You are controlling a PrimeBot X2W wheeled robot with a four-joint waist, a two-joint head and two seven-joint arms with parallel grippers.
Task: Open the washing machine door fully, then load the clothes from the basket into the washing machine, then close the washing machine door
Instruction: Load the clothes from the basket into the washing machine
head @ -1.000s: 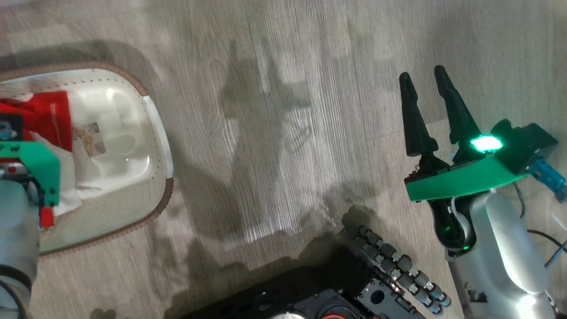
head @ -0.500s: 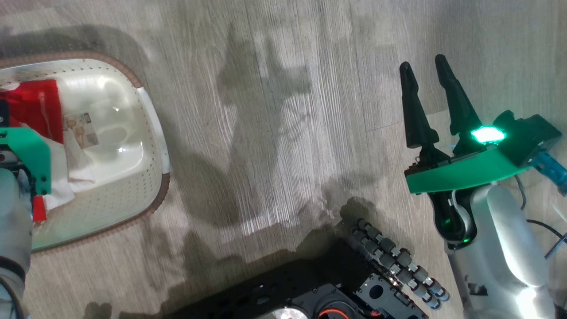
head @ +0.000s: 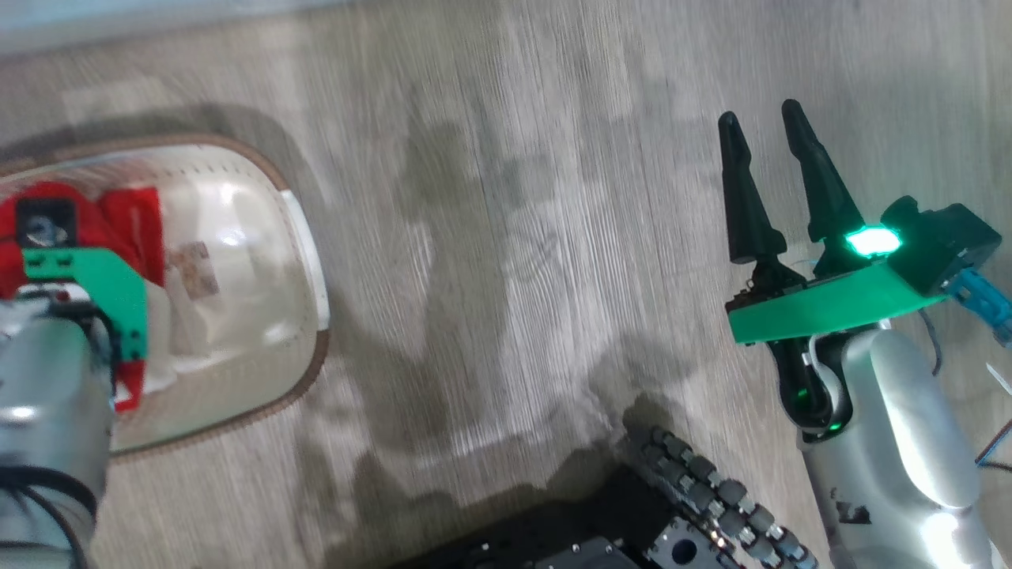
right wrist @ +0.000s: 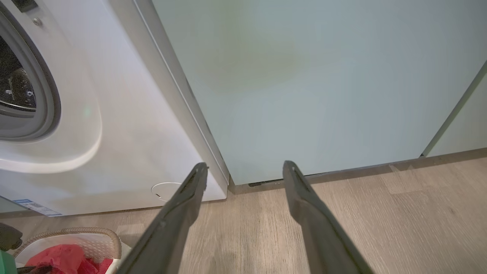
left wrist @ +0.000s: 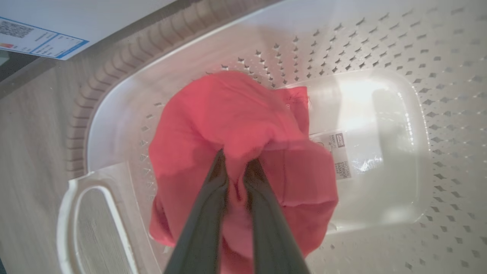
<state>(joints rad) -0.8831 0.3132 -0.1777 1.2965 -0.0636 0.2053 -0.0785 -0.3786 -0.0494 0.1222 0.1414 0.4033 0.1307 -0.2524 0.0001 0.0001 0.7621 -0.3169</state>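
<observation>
The cream perforated basket (head: 304,237) with a brown rim stands on the floor at the left. My left gripper (left wrist: 236,160) is inside it, shut on the red clothes (left wrist: 228,110), which bunch up around the fingers above the basket's floor label (left wrist: 338,156). In the head view the left wrist's green bracket (head: 103,276) hides those fingers among the red clothes (head: 134,221). My right gripper (head: 763,130) hangs open and holds nothing over bare floor at the right. It points at the pale teal cabinet beside the white washing machine (right wrist: 125,125) with its grey gasket (right wrist: 43,95). The washing machine door is out of view.
Pale teal cabinets (right wrist: 304,87) stand right of the washer. The round cap (right wrist: 165,190) and blue sticker (right wrist: 32,205) sit low on its front. My dark wheeled base (head: 680,490) is at the bottom. The basket's white handle (left wrist: 72,213) lies near the left fingers.
The head camera has shifted, so the basket sits a little further right and lower in the picture. The red cloth now bunches higher around the left wrist. The right gripper stays open.
</observation>
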